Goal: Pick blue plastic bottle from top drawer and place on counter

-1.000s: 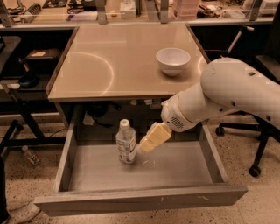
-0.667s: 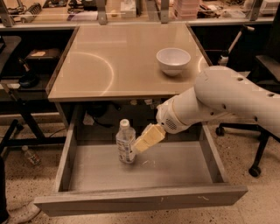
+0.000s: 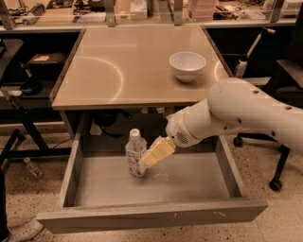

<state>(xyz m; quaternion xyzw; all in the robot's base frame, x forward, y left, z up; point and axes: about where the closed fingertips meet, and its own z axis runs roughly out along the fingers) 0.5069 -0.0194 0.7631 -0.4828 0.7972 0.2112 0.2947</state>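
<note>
The blue plastic bottle [image 3: 135,152], clear with a white cap, stands upright in the open top drawer [image 3: 151,215], towards its back left. My gripper [image 3: 150,157] reaches down into the drawer from the right on the white arm. Its cream fingers [image 3: 158,150] are at the bottle's right side, level with its lower body and overlapping it. The beige counter [image 3: 123,66] lies above the drawer.
A white bowl [image 3: 187,64] sits on the counter at the right. A cluttered bench [image 3: 142,9] runs behind. An office chair [image 3: 284,94] stands at the right. A small bottle [image 3: 33,168] lies on the floor at the left.
My arm has moved left and slightly down inside the drawer, bringing the gripper up against the bottle. The bottle still stands in the same spot.
</note>
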